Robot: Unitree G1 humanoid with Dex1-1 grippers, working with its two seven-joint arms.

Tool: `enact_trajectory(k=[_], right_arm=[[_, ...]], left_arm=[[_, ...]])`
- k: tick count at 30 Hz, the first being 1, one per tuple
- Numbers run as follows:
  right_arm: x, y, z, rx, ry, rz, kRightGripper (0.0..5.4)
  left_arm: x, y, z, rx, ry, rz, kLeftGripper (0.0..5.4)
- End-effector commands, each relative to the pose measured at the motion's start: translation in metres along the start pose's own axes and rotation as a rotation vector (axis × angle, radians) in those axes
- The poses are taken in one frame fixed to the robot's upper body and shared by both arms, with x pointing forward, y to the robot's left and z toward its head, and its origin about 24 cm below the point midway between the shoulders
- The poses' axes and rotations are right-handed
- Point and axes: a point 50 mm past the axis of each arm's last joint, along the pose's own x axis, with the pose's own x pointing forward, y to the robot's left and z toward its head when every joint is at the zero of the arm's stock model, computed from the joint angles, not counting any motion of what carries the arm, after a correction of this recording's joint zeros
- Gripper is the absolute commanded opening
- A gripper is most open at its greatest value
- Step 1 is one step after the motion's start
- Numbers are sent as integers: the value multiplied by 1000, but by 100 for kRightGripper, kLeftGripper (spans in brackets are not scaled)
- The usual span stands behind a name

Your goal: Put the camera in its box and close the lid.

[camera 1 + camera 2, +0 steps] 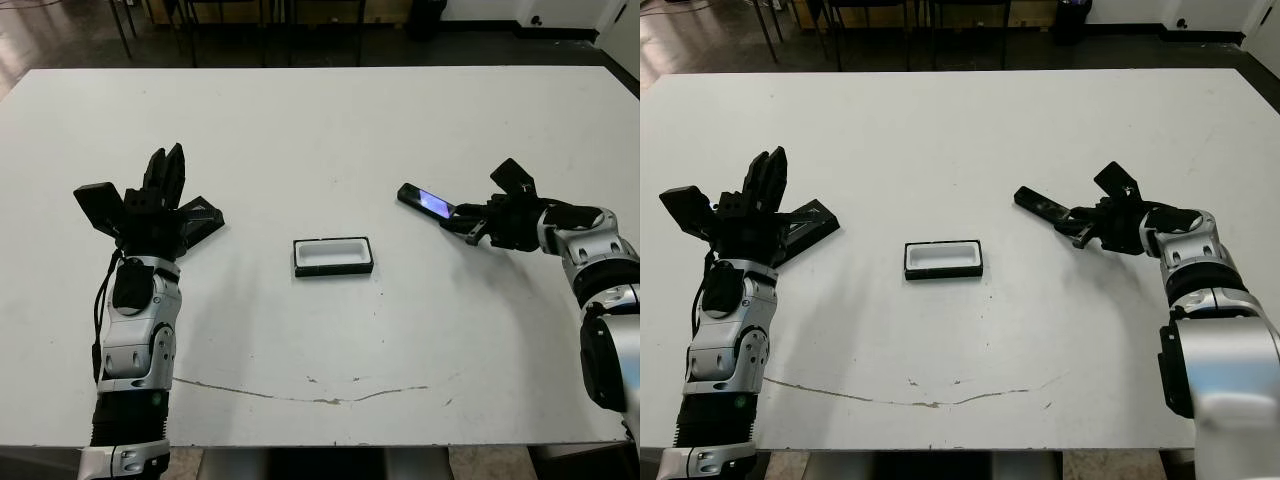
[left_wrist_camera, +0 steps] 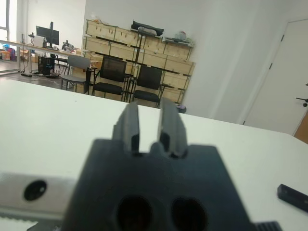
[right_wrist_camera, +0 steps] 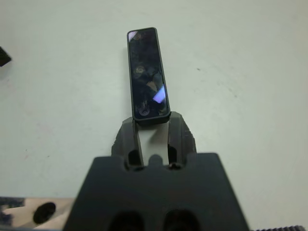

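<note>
The camera (image 3: pixel 147 72) is gripped at 1 end by the right pincer (image 1: pixel 472 224), right of the desk's middle, its glossy panel facing up. The box (image 1: pixel 333 256) lies open mid-desk (image 1: pixel 330 120), white lining showing. The lid (image 1: pixel 196 222) is partly hidden behind the left pincer (image 2: pixel 149 126), whose 2 fingers are held slightly apart, empty. A thin crack is seen along the desk's near edge. Chairs (image 2: pixel 111 77) and wooden crates (image 2: pixel 144 48) are seen beyond.

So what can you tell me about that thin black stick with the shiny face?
The camera is a slim black bar with rounded corners and a glossy dark face that catches a bluish-purple glint. The right pincer grips it by one short end, its two black fingers on either side. It sticks out toward the table's middle, to the right of the white-lined box and apart from it.
</note>
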Motion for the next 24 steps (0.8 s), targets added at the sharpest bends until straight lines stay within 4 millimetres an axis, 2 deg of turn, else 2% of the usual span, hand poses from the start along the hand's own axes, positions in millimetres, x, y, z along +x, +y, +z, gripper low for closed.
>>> enact_trajectory(k=[1,4,10,16,24], right_arm=[[2,11,-14,87,-44,31,0],[0,10,-7,104,-152,40,0],[-7,7,22,110,-334,161,0],[-6,15,52,79,-408,315,0],[1,27,64,19,-382,397,0]], left_arm=[[-5,2,-8,6,44,13,0],[-6,3,-8,6,48,15,0],[-6,2,-9,-3,51,12,0],[-6,-1,-10,-7,55,13,0],[-8,-1,-11,4,56,19,0]])
